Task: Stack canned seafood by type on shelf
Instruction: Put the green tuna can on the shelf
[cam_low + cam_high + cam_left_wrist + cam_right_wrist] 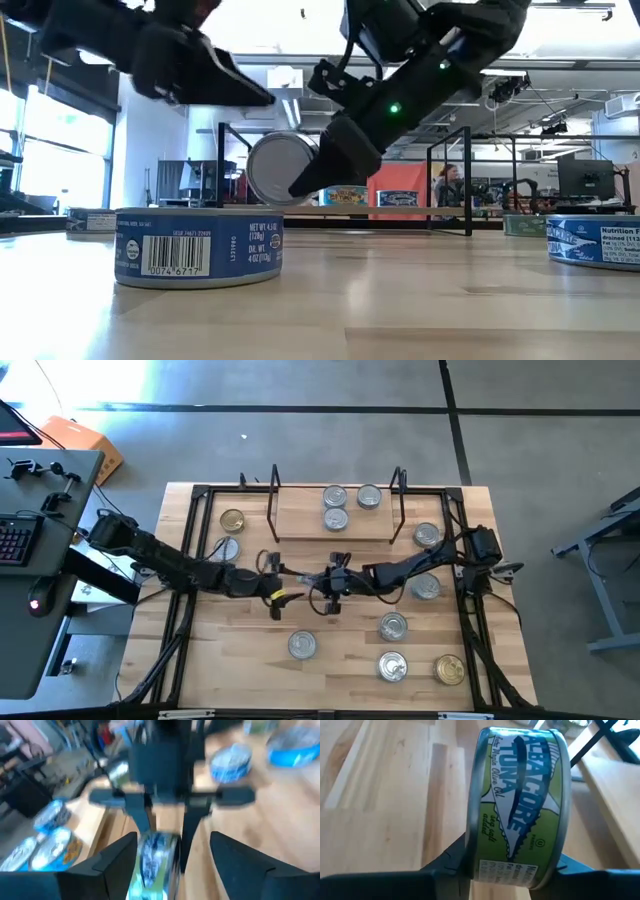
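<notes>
A green-labelled tuna tin [517, 805] stands on edge at frame centre, clamped between the right gripper [505, 862] fingers.

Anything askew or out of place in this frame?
One thing: the green-labelled albacore tuna tin is up on its edge in mid-air, clamped across its lids by the right gripper, above the table's middle. The left gripper is open around it. Other tins lie flat.

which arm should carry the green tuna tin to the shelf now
Right. The right gripper clamps the green tuna tin on edge, while the left gripper stands open around it, apparently letting go. The shelf lies just ahead.
</notes>
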You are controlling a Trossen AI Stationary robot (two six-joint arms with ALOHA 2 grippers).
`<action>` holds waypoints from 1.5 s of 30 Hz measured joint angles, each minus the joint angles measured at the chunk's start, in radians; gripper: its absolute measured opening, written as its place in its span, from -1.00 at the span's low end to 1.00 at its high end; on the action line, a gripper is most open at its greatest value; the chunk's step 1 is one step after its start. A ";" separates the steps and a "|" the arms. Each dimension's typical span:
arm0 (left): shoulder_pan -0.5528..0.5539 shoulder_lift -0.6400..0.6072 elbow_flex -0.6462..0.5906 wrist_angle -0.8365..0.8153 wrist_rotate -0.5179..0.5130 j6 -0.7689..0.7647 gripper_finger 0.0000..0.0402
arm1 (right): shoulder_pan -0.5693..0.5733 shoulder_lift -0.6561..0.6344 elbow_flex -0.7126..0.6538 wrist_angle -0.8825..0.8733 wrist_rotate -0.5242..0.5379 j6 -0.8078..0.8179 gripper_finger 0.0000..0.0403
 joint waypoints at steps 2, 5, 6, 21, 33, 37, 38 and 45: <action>0.020 0.033 0.044 -0.072 -0.001 0.005 0.24 | -0.012 0.000 0.003 0.017 0.000 -0.010 -0.41; 0.042 0.087 0.109 -0.168 -0.008 0.031 0.25 | -0.027 0.000 0.003 0.007 -0.005 -0.008 -0.41; 0.048 0.109 0.129 -0.180 -0.021 0.040 0.25 | -0.031 0.000 0.002 0.003 -0.007 -0.006 -0.41; 0.075 0.233 0.225 -0.232 -0.092 0.157 0.19 | -0.031 0.000 0.002 0.000 -0.042 -0.011 -0.41; 0.067 0.239 0.222 -0.343 -0.048 0.145 -0.41 | -0.029 -0.033 0.003 -0.187 -0.022 0.024 0.08; 0.040 0.236 0.223 -0.322 -0.237 0.205 -0.41 | -0.006 -0.095 0.003 -0.462 0.145 0.149 0.13; 0.037 0.236 0.223 -0.316 -0.287 0.234 -0.41 | 0.003 -0.112 0.001 -0.523 0.179 0.182 0.13; 0.154 0.236 0.223 -0.194 -0.357 0.407 -0.41 | 0.093 -0.215 -0.122 -0.714 0.400 0.405 0.14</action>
